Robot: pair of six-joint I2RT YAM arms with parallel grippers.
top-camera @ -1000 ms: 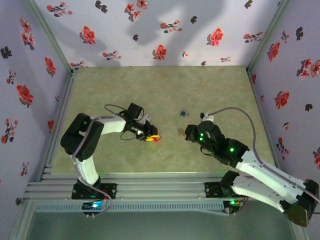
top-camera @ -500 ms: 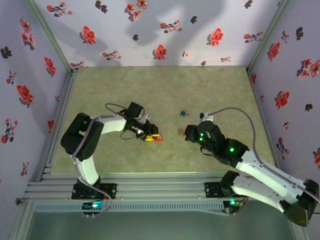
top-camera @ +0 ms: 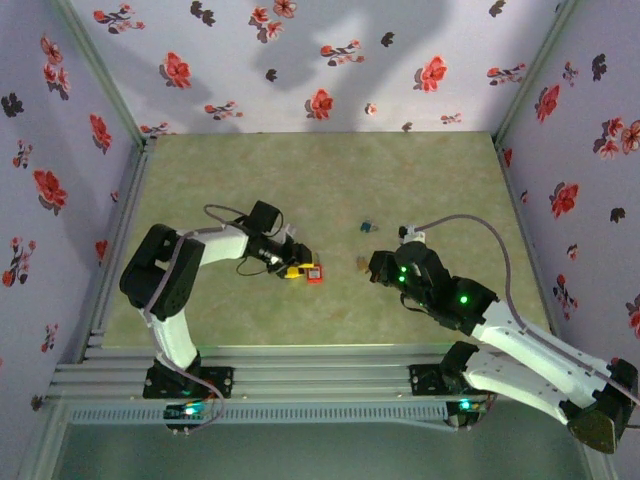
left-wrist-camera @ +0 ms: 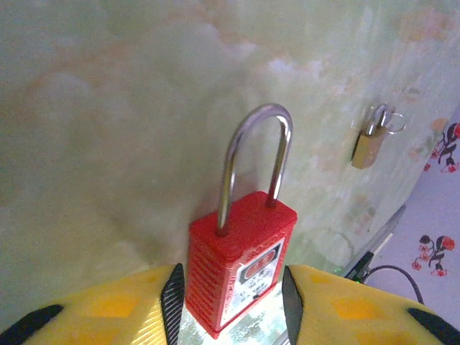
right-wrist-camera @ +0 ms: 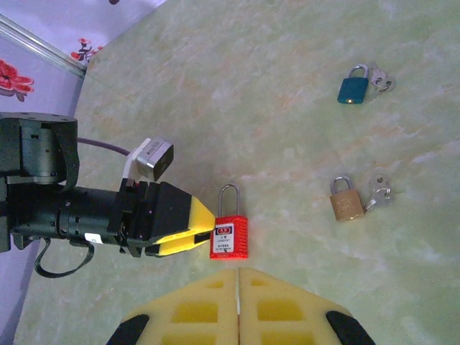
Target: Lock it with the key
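The left tool (left-wrist-camera: 230, 295) is widening and releasing the red padlock (left-wrist-camera: 241, 251), which is lying on the counter (left-wrist-camera: 108, 108) between its jaws. The right tool (right-wrist-camera: 238, 302) is staying shut and empty, and the padlock's shackle is already shut.

table (top-camera: 330, 180): mottled green | lying flat: red padlock (right-wrist-camera: 228, 239), brass padlock (right-wrist-camera: 346, 205), blue padlock (right-wrist-camera: 351, 89), last two keyed

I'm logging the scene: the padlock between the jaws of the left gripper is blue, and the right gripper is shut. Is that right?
Not quite. The padlock between the jaws of the left gripper is red, not blue, as the left wrist view shows. The blue padlock lies apart from both grippers. The right gripper is shut, as you said.
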